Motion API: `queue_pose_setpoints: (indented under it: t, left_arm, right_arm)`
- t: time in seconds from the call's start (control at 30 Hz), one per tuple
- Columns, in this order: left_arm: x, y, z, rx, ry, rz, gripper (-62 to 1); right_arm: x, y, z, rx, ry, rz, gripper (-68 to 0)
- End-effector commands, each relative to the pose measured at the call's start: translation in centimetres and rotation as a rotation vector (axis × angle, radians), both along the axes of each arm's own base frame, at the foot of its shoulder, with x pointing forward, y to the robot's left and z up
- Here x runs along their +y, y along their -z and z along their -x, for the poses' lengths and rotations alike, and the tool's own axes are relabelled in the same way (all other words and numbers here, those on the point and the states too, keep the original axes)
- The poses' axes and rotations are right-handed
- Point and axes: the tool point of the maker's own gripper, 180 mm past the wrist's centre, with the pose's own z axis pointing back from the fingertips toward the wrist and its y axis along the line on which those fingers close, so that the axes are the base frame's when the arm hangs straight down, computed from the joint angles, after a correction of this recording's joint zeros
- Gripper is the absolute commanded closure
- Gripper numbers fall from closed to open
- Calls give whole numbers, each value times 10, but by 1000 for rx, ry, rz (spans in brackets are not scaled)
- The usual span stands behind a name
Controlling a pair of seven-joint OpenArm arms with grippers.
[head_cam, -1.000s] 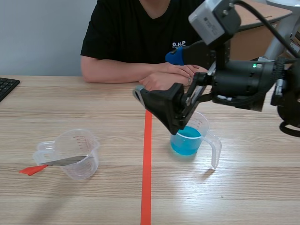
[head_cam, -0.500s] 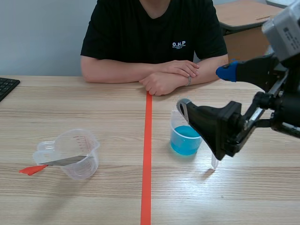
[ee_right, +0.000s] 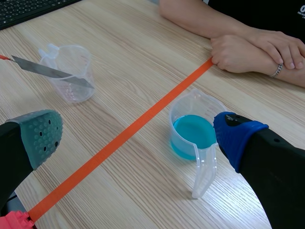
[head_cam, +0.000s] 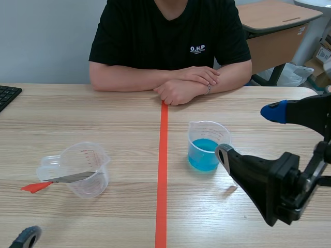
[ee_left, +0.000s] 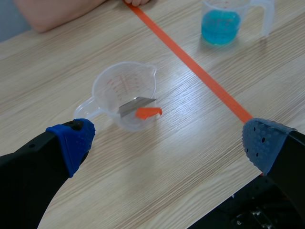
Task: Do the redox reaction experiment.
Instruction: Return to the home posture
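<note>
A clear measuring cup of blue liquid (head_cam: 208, 147) stands just right of the orange tape line. A second clear cup (head_cam: 83, 168) sits at the left, with a metal blade (head_cam: 70, 178) on a red handle (head_cam: 35, 187) resting across it. My right gripper (head_cam: 248, 133) hangs open, right of and nearer than the blue cup (ee_right: 193, 131), holding nothing. My left gripper (ee_left: 167, 140) is open and raised on the near side of the cup with the blade (ee_left: 125, 95). Only one of its fingertips (head_cam: 25, 238) shows in the scene view.
A person sits across the table with folded arms and hands (head_cam: 186, 85) resting at the far end of the tape line (head_cam: 162, 181). A black keyboard (head_cam: 8, 95) lies at the far left edge.
My right arm has drawn back from above the blue cup, going right and down toward the near edge. A left fingertip has come into view at the bottom left.
</note>
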Motion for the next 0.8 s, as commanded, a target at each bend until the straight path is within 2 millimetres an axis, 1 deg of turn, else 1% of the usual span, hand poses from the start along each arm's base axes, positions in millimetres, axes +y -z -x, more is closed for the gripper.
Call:
queue_pose_setpoints:
  t: [0.0,0.13,0.33,0.57,0.77]
  left_arm:
    - [-3,-8,-12,-29,-3,19,-623]
    - [-4,-10,-30,-27,6,19,-623]
    - [-9,-33,-55,-126,32,50,-623]
    - [-17,-44,-74,-161,68,53,-623]
    - [-31,-53,-80,-190,127,83,-623]
  right_arm:
    - [2,-15,0,-41,0,-32,-679]
    - [-4,-21,3,-52,25,-33,-679]
    - [-12,-20,1,-71,53,11,-679]
    - [-13,-15,2,-60,51,41,-679]
    - [-13,-13,2,-54,51,46,-679]
